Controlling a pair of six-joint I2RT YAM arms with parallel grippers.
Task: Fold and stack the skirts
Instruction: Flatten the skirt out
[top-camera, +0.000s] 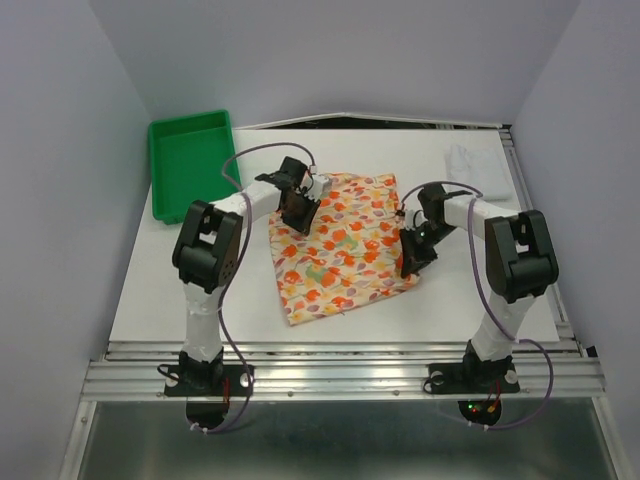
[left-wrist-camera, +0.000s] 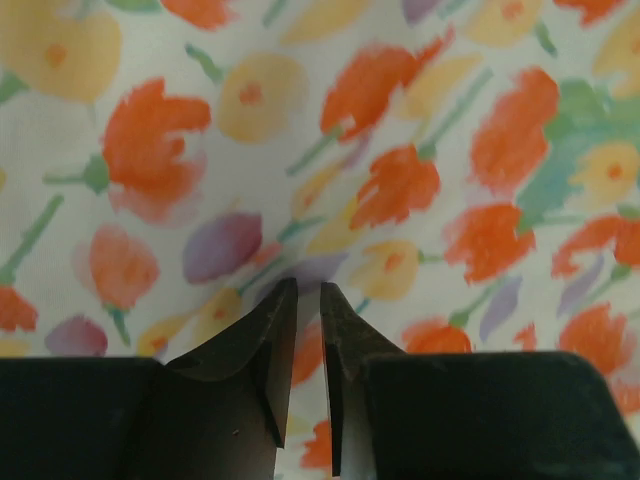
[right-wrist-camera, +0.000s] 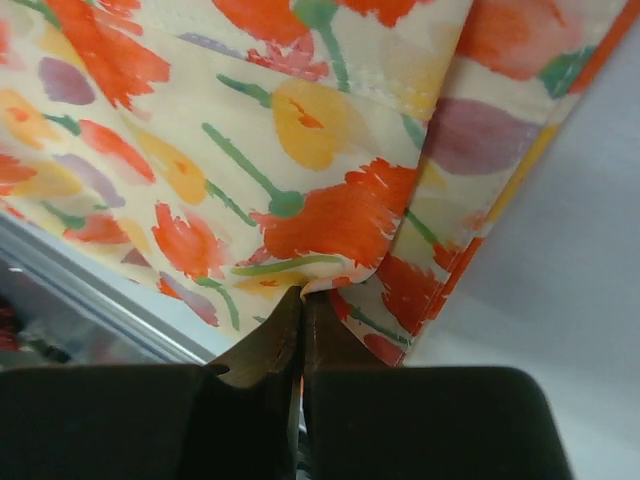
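Note:
The floral skirt lies spread in the middle of the table. My left gripper is at its upper left edge. In the left wrist view its jaws stand a narrow slit apart, and the fingertips press into the floral skirt, which fills the view. My right gripper is at the skirt's right edge. It is shut on a fold of the floral skirt, pinched at the fingertips and lifted off the table. The white skirt lies at the back right, faint against the table.
A green plastic tray stands at the back left corner. Side walls close in the table on the left and right. A metal rail runs along the near edge by the arm bases.

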